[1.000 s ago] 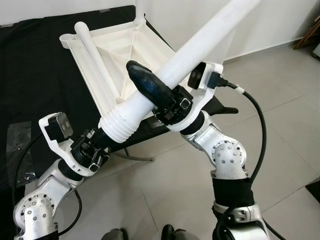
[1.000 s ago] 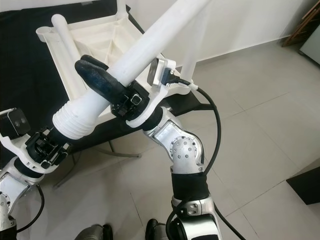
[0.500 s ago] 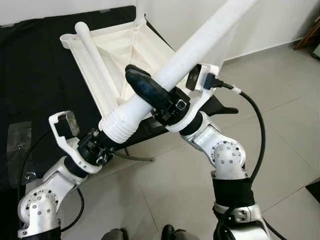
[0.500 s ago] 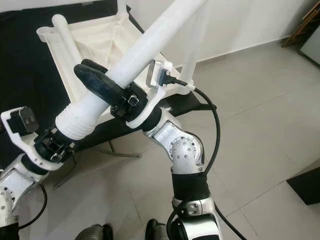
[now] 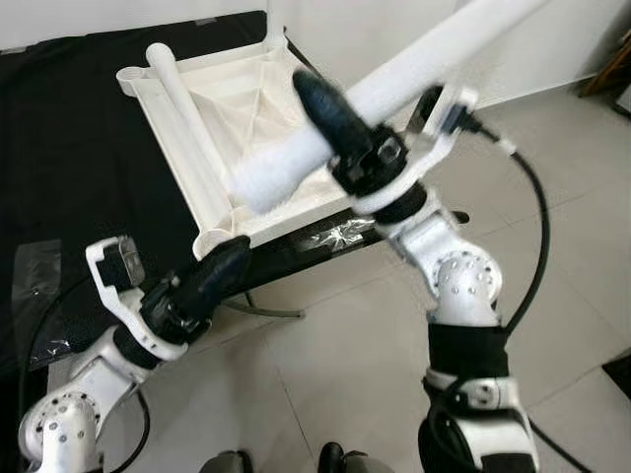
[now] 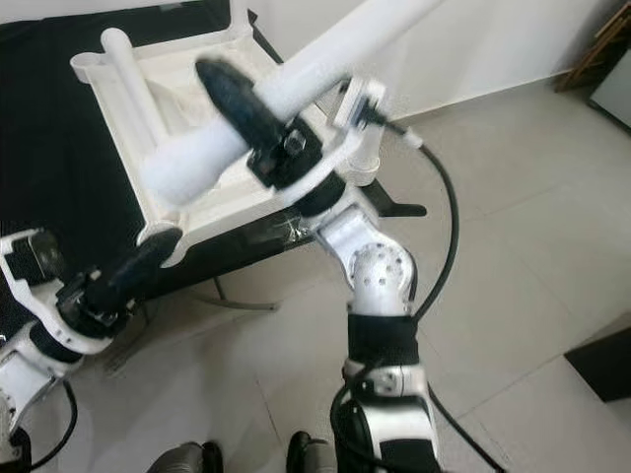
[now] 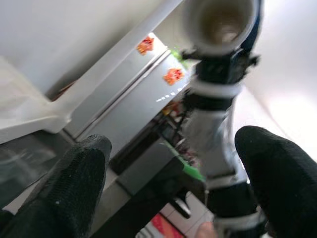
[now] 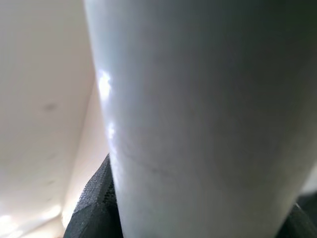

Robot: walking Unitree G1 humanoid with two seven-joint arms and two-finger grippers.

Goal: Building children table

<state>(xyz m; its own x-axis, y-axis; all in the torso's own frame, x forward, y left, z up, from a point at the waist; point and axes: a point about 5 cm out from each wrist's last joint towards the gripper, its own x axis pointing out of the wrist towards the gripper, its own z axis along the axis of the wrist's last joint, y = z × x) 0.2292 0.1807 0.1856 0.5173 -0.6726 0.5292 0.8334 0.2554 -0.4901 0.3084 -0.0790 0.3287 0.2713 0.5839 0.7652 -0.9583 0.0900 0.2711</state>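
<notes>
pale glossy floor tiles (image 5: pixel 335 345) lie under me. my right gripper (image 5: pixel 340 123) pinches a smooth white tubular table leg (image 5: pixel 414 64), raised above the upturned white plastic tabletop (image 5: pixel 237 108). my left gripper (image 5: pixel 212 281) hangs low, fingers spread, holding nothing.

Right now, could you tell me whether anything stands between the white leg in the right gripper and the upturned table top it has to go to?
Nothing visible does. The right gripper holds the white leg in the air above the upturned table top. The left gripper hangs open, lower, near the table top's front edge, off the leg.
</notes>
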